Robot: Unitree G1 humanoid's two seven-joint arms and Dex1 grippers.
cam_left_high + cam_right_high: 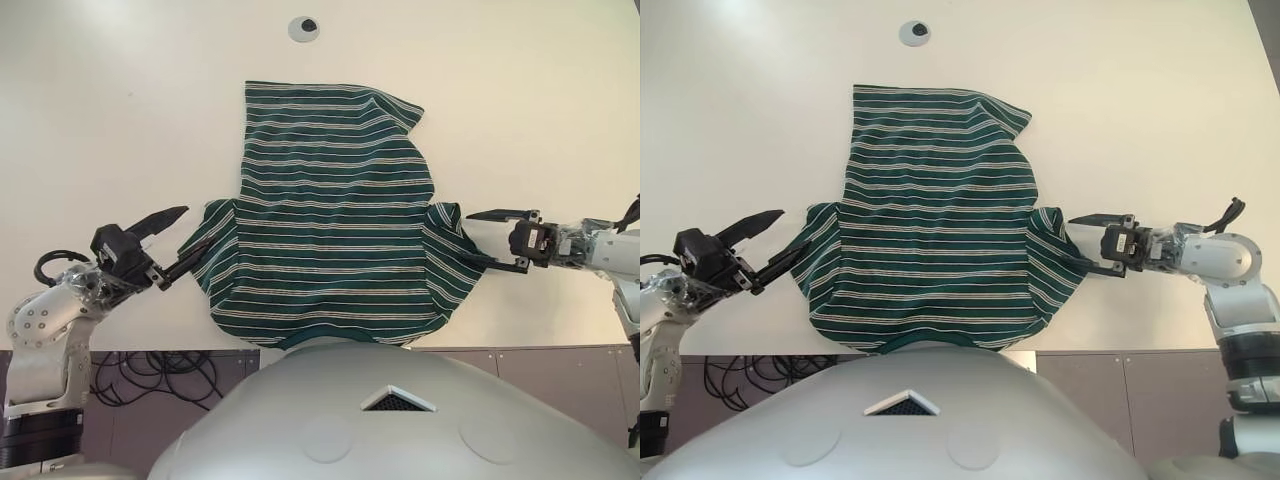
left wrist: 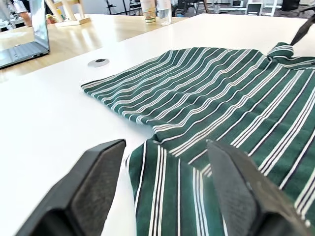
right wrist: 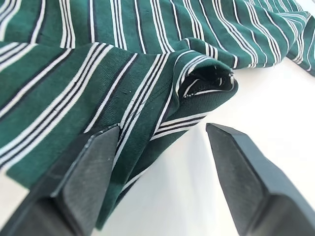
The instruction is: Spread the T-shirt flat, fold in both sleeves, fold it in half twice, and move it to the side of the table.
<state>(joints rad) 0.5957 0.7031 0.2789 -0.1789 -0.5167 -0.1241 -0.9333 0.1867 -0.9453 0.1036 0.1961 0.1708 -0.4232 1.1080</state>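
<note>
The T-shirt (image 1: pixel 330 220) lies spread on the desk (image 1: pixel 120 120) in the middle of the frame, hem toward the top and collar at the bottom edge. The hem's upper right corner is slightly rumpled.

Spreading looks about done, so the step in hand is the sleeve fold. The left tool (image 1: pixel 195 232), at middle left, is spread, with the left sleeve (image 1: pixel 212 240) lying in its gap. The right tool (image 1: pixel 470 236), at middle right, is likewise spread around the right sleeve (image 1: pixel 450 235). Neither pinches cloth yet.

Next, each tool probably needs to close on its cuff, lift only a little, and carry it inward over the body. Lifting too high may drag the shirt.
</note>
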